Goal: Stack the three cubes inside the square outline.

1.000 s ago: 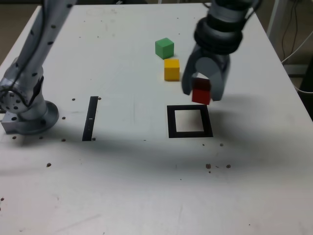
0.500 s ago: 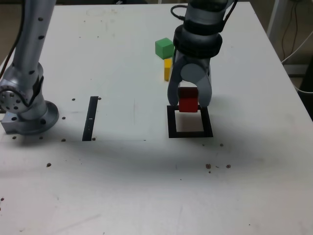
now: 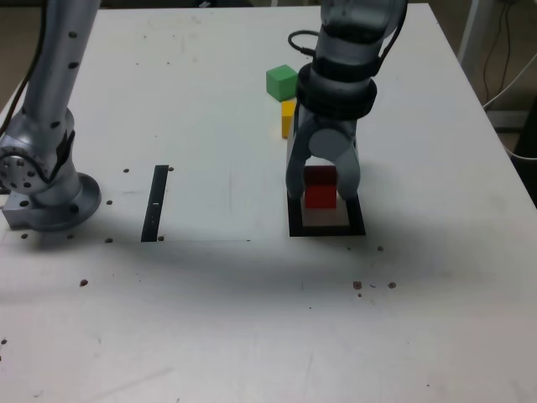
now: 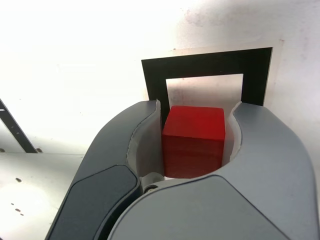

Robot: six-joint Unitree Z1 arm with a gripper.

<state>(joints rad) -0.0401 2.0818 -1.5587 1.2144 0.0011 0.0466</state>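
My gripper (image 3: 322, 190) is shut on the red cube (image 3: 320, 187), which hangs low over the far half of the square outline (image 3: 326, 227). In the wrist view the red cube (image 4: 193, 139) sits between my two grey fingers (image 4: 145, 140), with the square outline (image 4: 207, 65) and its white centre just beyond it. Whether the cube touches the table I cannot tell. The green cube (image 3: 282, 82) rests on the table farther back. The yellow cube (image 3: 288, 118) lies just in front of it, partly hidden behind my arm.
A narrow black strip (image 3: 154, 203) lies on the white table (image 3: 210, 294) toward the exterior view's left. The arm's grey base (image 3: 42, 185) stands at the left edge. Small dark specks dot the tabletop. Cables hang off the table at the exterior view's right.
The gripper carried the red cube from behind the outline's right corner toward the exterior view's left and nearer, then lowered it over the outline. The green and yellow cubes stayed put.
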